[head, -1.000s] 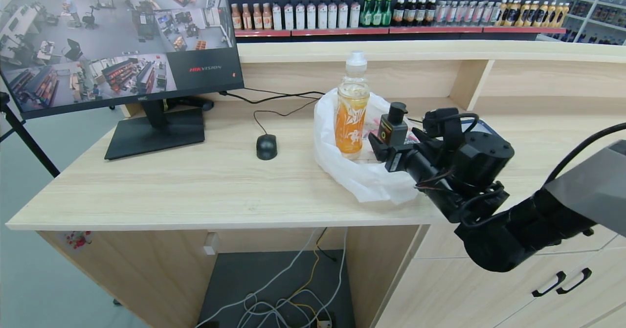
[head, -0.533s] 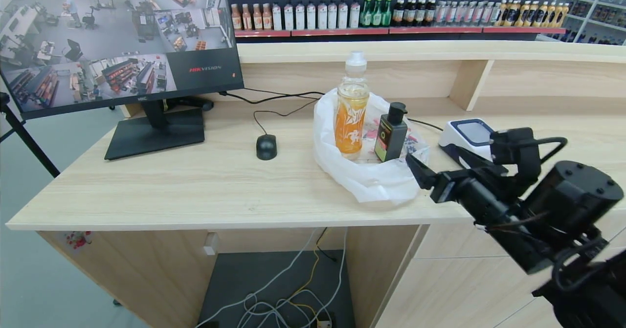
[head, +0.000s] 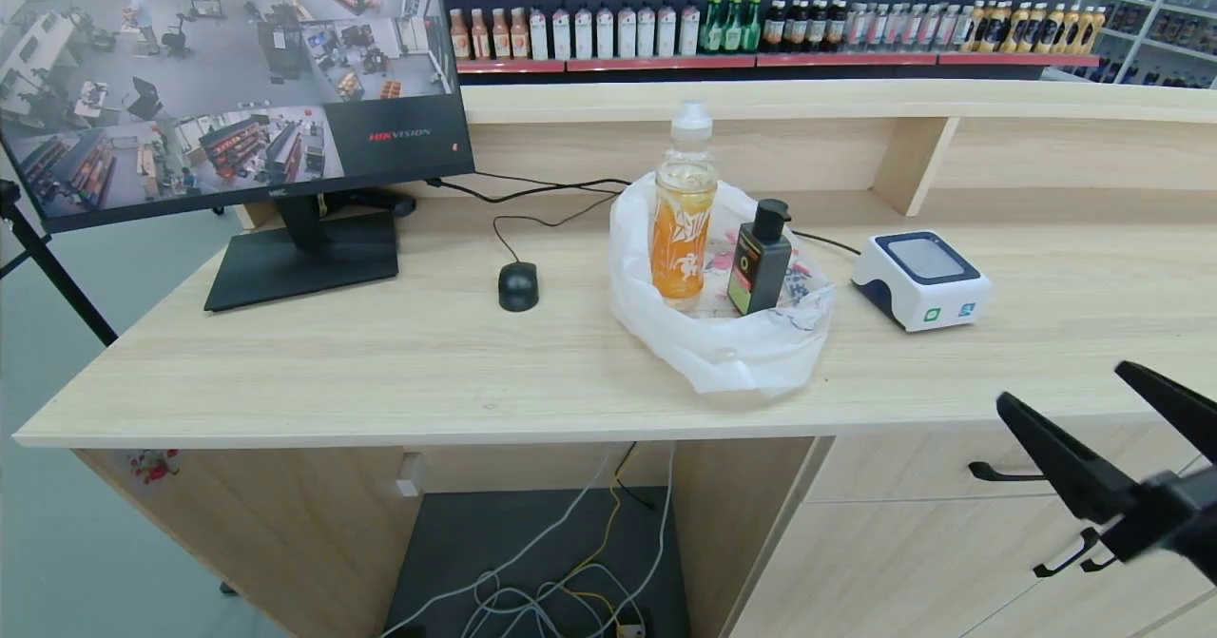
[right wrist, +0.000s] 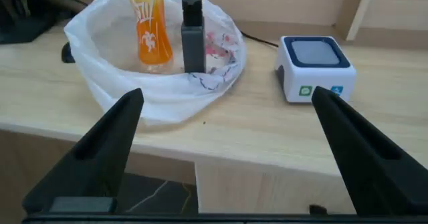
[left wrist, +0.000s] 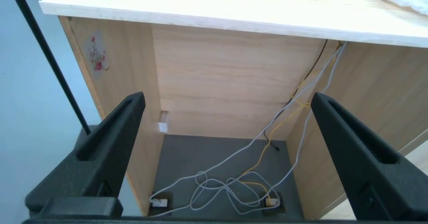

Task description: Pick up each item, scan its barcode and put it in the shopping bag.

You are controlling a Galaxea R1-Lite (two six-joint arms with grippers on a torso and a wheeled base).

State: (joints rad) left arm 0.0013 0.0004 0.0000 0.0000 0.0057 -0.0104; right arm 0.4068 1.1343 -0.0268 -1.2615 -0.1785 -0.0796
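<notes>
While the right gripper hangs in front of the worktop's front edge toward its right end, its jaws spread wide and holding nothing, both items stand inside the bag. The bag is a white plastic one, open at the top and slumped low. It sits near the middle of the worktop and reaches close to the front edge. In it the orange bottle stands upright on the side toward the worktop's left end, its white cap rising well above the bag's rim. The dark pump bottle stands upright just beside it, toward the right end, apart from it by a small gap. The scanner, white with a dark top window, lies on the worktop near the bag on the right side, not touching it. In the right wrist view the gripper faces the bag and scanner from the front.

The left gripper is also wide open and empty. It is held in front of the worktop's left part, a little higher than its top, facing the recess beneath, where loose cables lie on the floor.

A mouse rests left of the bag, and a monitor stands at the back left corner.
</notes>
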